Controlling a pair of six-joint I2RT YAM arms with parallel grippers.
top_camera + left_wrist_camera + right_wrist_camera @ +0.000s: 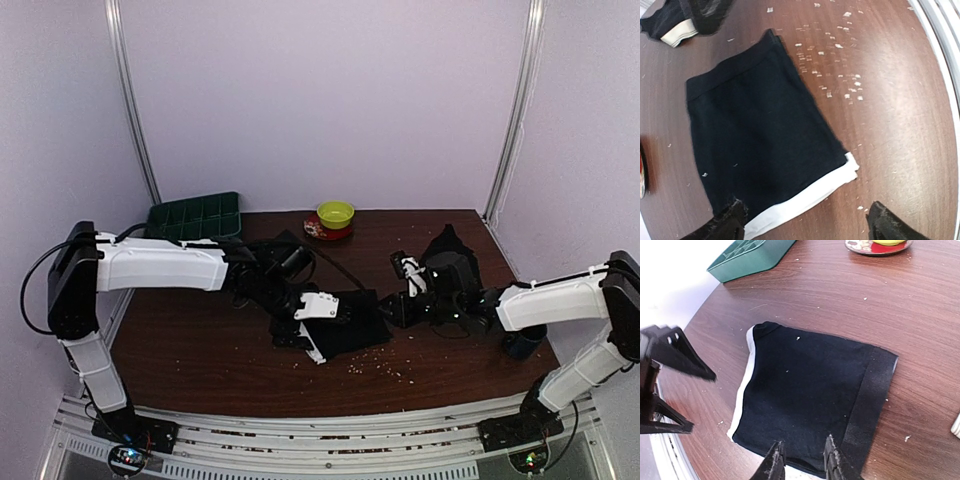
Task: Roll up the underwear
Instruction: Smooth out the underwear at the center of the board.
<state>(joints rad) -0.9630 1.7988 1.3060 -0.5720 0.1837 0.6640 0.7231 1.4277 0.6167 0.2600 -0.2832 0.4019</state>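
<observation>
Underwear (352, 322), plain black, white band: lay flat, centre frame, on bench (190, 345). Left gripper (806, 210) spread wide over the band, empty. Right gripper (804, 444) narrowly parted at a side edge, nothing held. Risk: an uneven pinch would likely skew the roll.

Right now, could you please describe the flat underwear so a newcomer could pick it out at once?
On the brown table, look near the front centre for the flat underwear. Unlike the bunched underwear to its right, it lies spread smooth, plain black with one white band along an edge.
</observation>
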